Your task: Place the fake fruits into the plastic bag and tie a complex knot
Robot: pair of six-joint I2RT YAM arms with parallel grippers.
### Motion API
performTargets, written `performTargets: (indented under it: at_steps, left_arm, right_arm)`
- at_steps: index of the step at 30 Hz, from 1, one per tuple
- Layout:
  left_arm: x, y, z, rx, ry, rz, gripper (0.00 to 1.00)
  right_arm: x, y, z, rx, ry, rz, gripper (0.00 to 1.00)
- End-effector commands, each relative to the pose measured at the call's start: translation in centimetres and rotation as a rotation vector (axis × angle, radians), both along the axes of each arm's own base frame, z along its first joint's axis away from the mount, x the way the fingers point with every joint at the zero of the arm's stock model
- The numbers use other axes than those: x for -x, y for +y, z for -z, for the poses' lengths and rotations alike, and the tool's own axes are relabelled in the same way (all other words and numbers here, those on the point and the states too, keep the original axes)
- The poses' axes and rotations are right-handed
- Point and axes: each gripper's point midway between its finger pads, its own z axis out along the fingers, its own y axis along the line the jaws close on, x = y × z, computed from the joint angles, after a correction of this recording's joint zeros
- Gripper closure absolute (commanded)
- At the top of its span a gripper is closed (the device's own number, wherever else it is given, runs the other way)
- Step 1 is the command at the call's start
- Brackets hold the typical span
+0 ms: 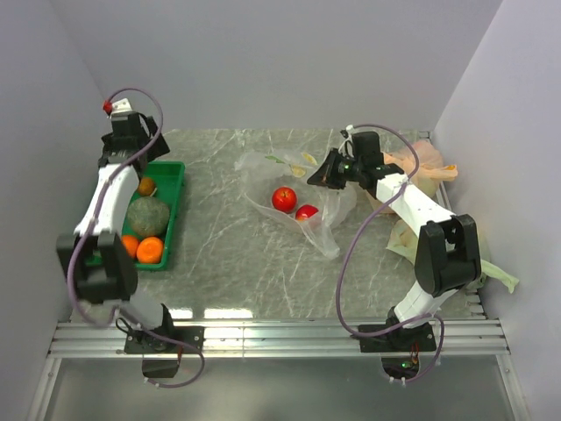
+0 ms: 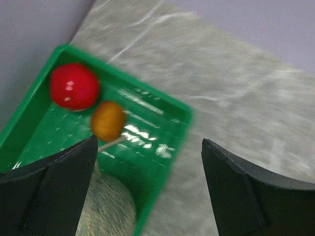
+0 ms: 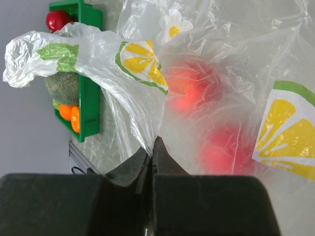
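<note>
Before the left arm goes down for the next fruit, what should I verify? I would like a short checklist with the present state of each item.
1. The left pincer is open and empty: ok.
2. Fruit waits in the green tray: ok; red ball, brownish-orange ball, dull green piece, orange balls.
3. The left pincer is centred over one fruit: not ok; the balls lie off to one side.
4. The right pincer is shut on the plastic bag: ok.
5. The bag mouth is open enough: cannot tell.
6. The two red balls are inside the bag: ok.
</note>
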Motion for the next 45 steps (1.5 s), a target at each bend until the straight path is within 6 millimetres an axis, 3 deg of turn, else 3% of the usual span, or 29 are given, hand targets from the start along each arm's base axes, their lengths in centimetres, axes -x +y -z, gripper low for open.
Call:
performTargets:
  at_steps: [1, 4, 8, 15, 20, 26, 33, 45]
  left_arm:
    - [-0.5, 4.5, 5.0, -0.029, 0.178, -0.190, 0.09]
    - [-1.5, 6.3, 7.9, 0.004, 0.256, -0.245, 0.10]
    - [-0.7, 7.0, 10.2, 0.077, 0.292, -0.283, 0.12]
    - [1.6, 8.2, 12.2, 0.147, 0.327, -0.325, 0.15]
    - [4.7, 9.3, 13.0, 0.197, 0.360, -0.409, 0.22]
    - [5.9, 9.6, 14.3, 0.261, 0.361, -0.449, 0.22]
    - [5.8, 11.0, 16.5, 0.306, 0.363, -0.504, 0.23]
    - [4.8, 11.6, 20.1, 0.345, 0.401, -0.557, 0.23]
  right_arm:
    - [-0.5, 0.0, -1.0, 0.003, -0.037, -0.032, 1.00]
    - [-0.3, 0.0, -0.7, 0.016, -0.033, -0.046, 1.00]
    - [-0.3, 0.0, -0.6, 0.021, -0.031, -0.056, 1.00]
    - [-0.1, 0.0, -0.1, 0.018, -0.016, -0.063, 1.00]
    - [-0.1, 0.1, -0.2, 0.014, -0.018, -0.068, 1.00]
    - [-0.1, 0.4, -0.3, 0.000, -0.012, -0.074, 1.00]
    - [0.2, 0.3, -0.3, 0.006, -0.016, -0.083, 1.00]
    - [0.0, 0.4, 0.0, 0.004, -0.006, -0.086, 1.00]
